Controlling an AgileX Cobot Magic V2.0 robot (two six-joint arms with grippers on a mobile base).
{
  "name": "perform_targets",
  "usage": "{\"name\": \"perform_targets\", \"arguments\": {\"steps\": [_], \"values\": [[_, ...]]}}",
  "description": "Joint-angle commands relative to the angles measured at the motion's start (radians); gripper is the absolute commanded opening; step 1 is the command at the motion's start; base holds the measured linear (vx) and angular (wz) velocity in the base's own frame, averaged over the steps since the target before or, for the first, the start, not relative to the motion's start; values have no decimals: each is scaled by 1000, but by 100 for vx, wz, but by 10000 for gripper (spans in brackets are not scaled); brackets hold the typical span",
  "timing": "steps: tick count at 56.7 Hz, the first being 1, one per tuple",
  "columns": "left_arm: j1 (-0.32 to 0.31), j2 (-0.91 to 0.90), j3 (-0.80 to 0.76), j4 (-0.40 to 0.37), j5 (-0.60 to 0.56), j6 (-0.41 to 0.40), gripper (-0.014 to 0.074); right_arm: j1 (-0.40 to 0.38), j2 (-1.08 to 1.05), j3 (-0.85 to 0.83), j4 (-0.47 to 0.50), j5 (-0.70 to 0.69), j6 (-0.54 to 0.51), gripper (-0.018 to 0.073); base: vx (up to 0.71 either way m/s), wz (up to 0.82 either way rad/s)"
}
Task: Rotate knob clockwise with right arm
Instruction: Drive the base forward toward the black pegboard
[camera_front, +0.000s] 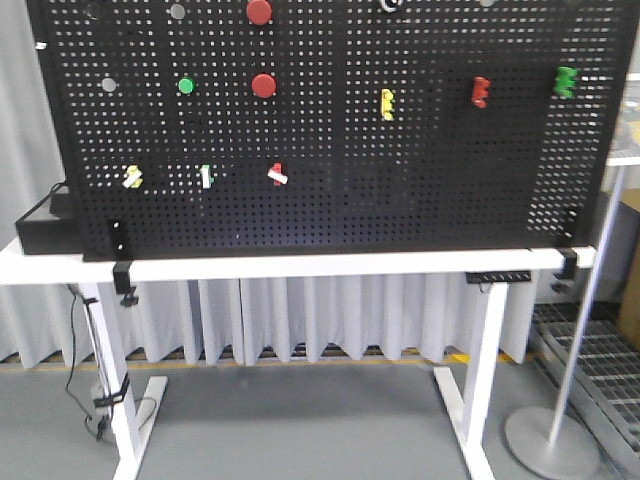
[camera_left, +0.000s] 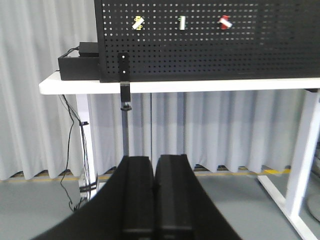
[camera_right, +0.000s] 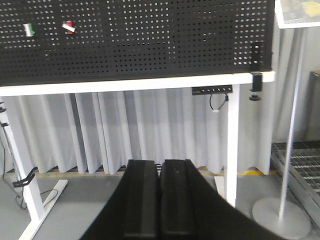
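Observation:
A black pegboard (camera_front: 330, 210) stands upright on a white table (camera_front: 300, 268). It carries a yellow knob (camera_front: 387, 103), a red knob (camera_front: 480, 91) and a green knob (camera_front: 566, 81) in its right half. Lower left are a yellow handle (camera_front: 132, 178), a white-green one (camera_front: 206, 176) and a red one (camera_front: 278, 175). My left gripper (camera_left: 155, 159) is shut and empty, low and well back from the board. My right gripper (camera_right: 160, 162) is shut and empty, also low and far from the board. Neither gripper shows in the front view.
Two red buttons (camera_front: 264, 85) and a green button (camera_front: 186, 86) sit at the board's upper left. A black box (camera_front: 40, 228) lies at the table's left end. A pole stand with a round base (camera_front: 550, 440) stands right of the table. Cables (camera_front: 85, 380) hang by the left leg.

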Motion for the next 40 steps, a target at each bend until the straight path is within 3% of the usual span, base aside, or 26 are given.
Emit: {"name": "perform_targets", "arguments": {"steps": [1,40], "values": [[-6,-10,11,-4,-86,-5,-6,-7,-7,5,-9,-87,-7,-9,48,5],[-6,-10,11,-4,-86,-5,-6,-7,-7,5,-9,-87,-7,-9,47,8]]}}
